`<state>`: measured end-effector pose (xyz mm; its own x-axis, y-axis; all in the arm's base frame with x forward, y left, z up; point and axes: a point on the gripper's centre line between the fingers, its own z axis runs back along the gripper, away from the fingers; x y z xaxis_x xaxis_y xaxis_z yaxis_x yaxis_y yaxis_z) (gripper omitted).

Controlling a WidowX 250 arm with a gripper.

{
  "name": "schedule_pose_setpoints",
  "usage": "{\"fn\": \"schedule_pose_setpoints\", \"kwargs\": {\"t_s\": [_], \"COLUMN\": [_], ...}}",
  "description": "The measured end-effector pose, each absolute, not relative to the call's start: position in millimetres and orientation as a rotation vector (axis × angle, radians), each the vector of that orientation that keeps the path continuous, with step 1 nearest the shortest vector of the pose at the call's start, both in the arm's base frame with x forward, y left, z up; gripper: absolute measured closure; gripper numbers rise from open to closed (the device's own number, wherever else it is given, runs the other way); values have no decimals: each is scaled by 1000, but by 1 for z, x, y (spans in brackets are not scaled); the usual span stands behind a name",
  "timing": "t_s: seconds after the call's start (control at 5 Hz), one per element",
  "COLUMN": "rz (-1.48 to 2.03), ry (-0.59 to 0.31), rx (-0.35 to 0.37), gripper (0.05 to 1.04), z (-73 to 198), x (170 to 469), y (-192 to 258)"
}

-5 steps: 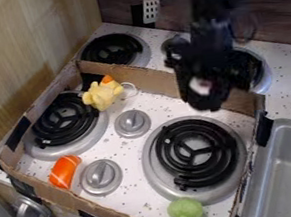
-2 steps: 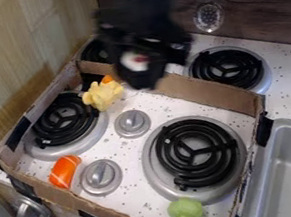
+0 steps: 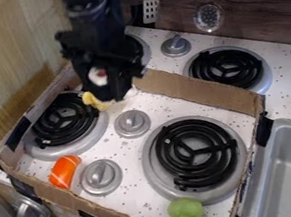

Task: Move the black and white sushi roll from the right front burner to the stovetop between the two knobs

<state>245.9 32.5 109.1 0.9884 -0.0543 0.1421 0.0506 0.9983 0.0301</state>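
Note:
The black gripper (image 3: 111,92) hangs over the back left of the stove, in front of a yellow toy (image 3: 96,101) that it mostly hides. Whether the two touch I cannot tell. A white and red patch shows amid the gripper's dark parts. An orange toy with white stripes (image 3: 65,171) lies at the left front, beside a burner knob (image 3: 101,177). Green toy broccoli (image 3: 186,212) rests by the front edge, below the large right burner (image 3: 196,152).
A low cardboard wall (image 3: 201,94) with black tape surrounds the front burners. Behind it are a back burner (image 3: 227,71) and a knob (image 3: 175,46). A metal sink (image 3: 290,172) lies to the right. A slotted spatula (image 3: 152,11) and a strainer spoon (image 3: 208,17) hang at the back.
The arm has swung left from above the back right burner to above the yellow toy, now mostly covering it. At the bottom left corner, the dark and orange items have shifted.

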Motion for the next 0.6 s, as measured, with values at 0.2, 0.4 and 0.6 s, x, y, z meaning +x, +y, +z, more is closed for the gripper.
{"fn": "schedule_pose_setpoints", "kwargs": {"t_s": [0.2,0.4,0.6], "rz": [-73,-84,-80], "ry": [-147,-156,-153], "rx": [-13,-45,-62], "gripper": [543,543,543], "z": [87,70,53], "x": [255,264,267], "y": [40,42,40]}}
